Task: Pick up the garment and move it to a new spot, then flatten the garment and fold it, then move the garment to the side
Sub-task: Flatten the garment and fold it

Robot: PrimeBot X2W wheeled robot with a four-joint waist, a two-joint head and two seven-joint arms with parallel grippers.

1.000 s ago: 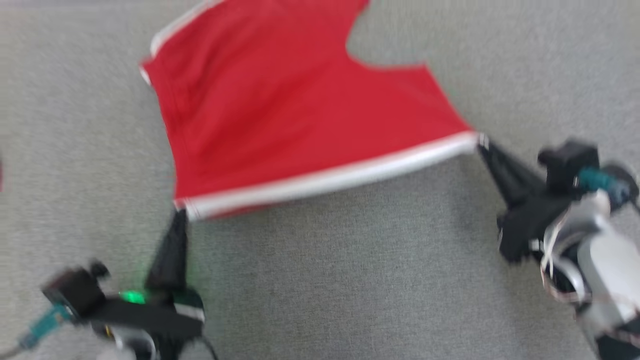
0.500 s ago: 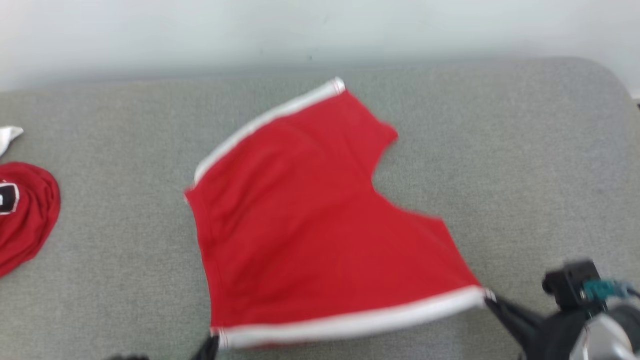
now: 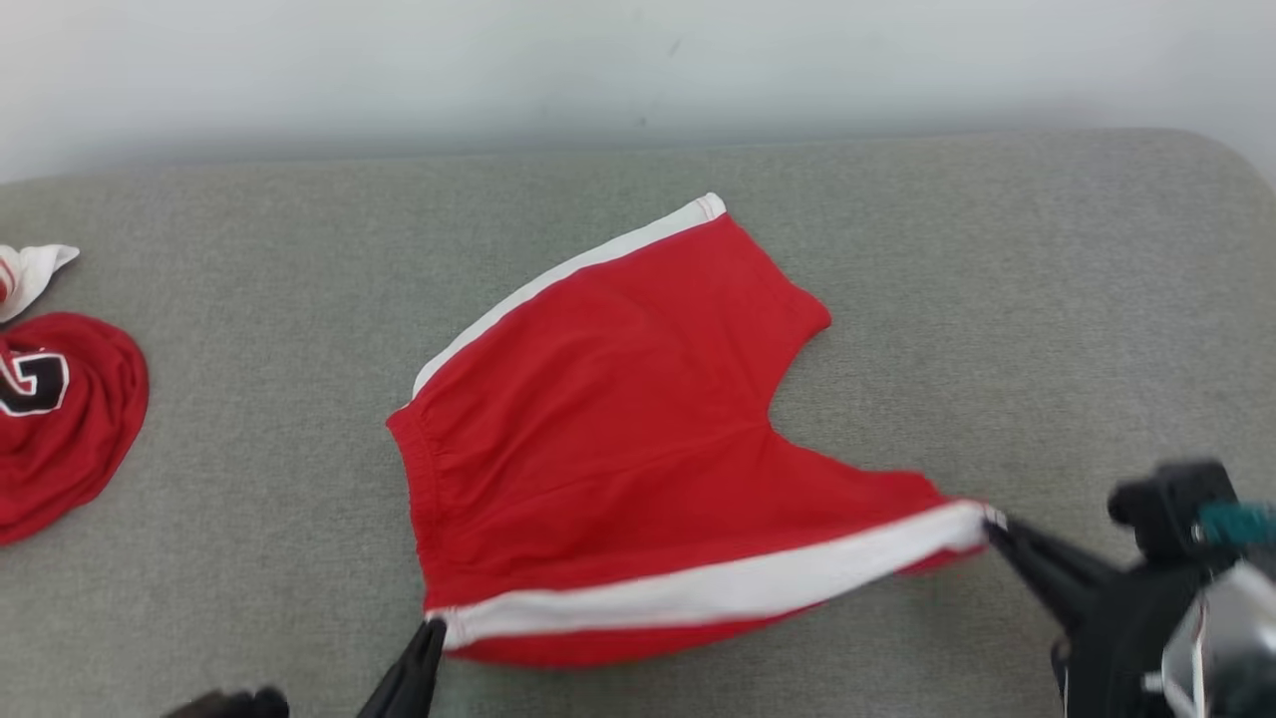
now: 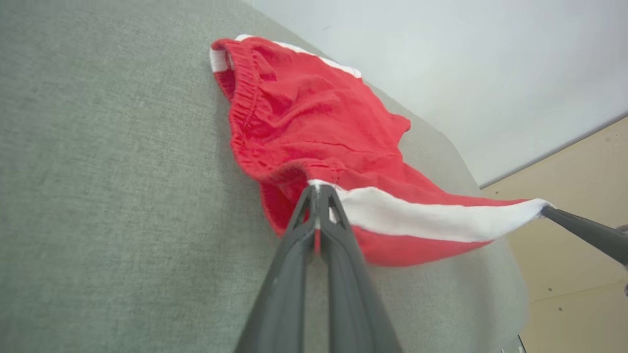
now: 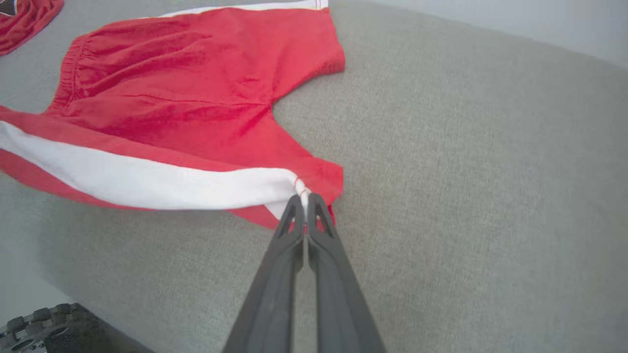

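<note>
The red shorts [image 3: 618,449] lie mid-frame on the grey cushion [image 3: 1047,299]. Their near white-striped edge is stretched between the left pincer [image 3: 429,628], pinching the lower-left corner, and the right pincer [image 3: 994,526], pinching the lower-right. Another red garment [image 3: 60,419] lies far left.

My left hand [image 3: 432,628] is cut off by the head view's bottom edge below its finger ends, and my right hand [image 3: 994,527] runs blurred off the lower right corner. The bits of the shorts [image 3: 618,429] that each one pinches are hidden between the fingers. The other red garment [image 3: 60,429] is cropped at the left edge, its black print unreadable.
</note>
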